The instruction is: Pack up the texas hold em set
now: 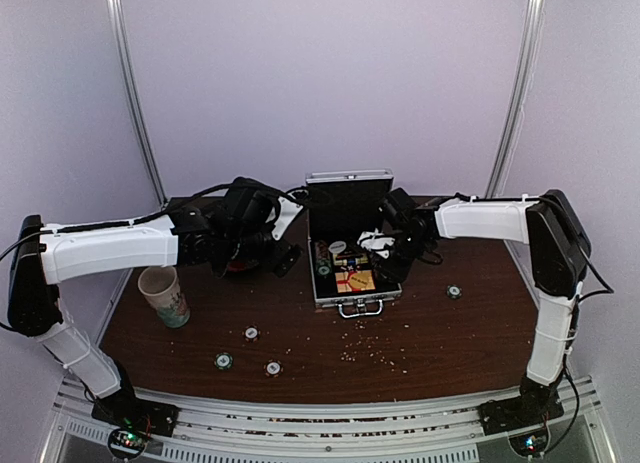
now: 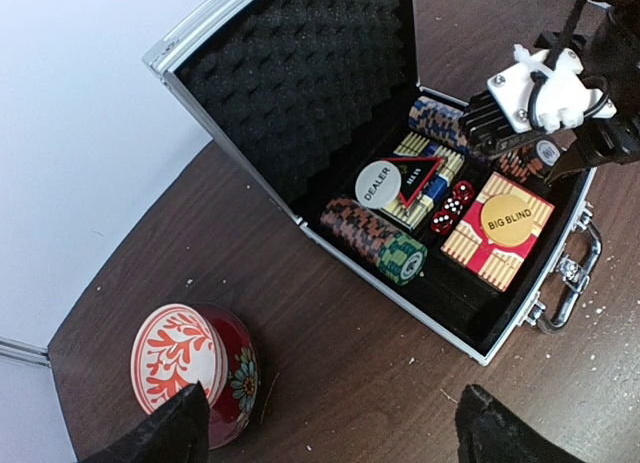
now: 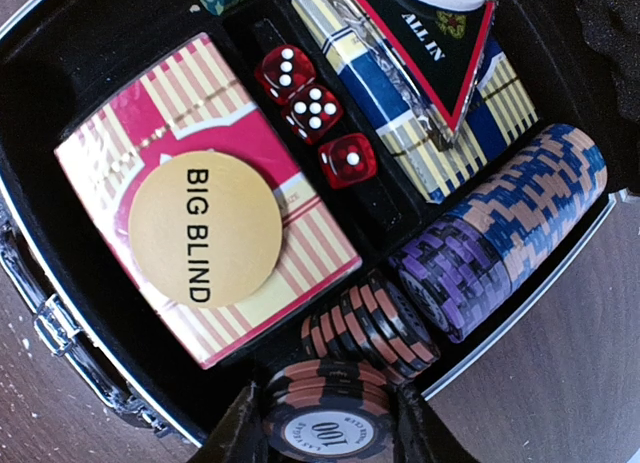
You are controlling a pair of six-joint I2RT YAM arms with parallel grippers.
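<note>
The silver case (image 1: 348, 198) stands open at mid-table with its foam lid (image 2: 290, 83) upright. Inside lie a red-yellow card box (image 3: 110, 153) under a yellow BIG BLIND disc (image 3: 205, 228), three red dice (image 3: 315, 113), rows of chips (image 3: 510, 233) and a white DEALER disc (image 2: 378, 183). My right gripper (image 3: 328, 433) is shut on a small stack of black-and-salmon chips (image 3: 325, 408), just over the case's near-right chip slot (image 3: 375, 323). It also shows from above (image 1: 385, 245). My left gripper (image 2: 335, 433) is wide open and empty above the table left of the case (image 1: 280, 255).
A round red container with a red-and-white lid sits by my left fingertip. A patterned paper cup (image 1: 165, 295) stands at the left. Loose chips lie on the table in front (image 1: 252, 333) (image 1: 223, 361) (image 1: 272, 367) and at the right (image 1: 454, 292). Crumbs are scattered before the case.
</note>
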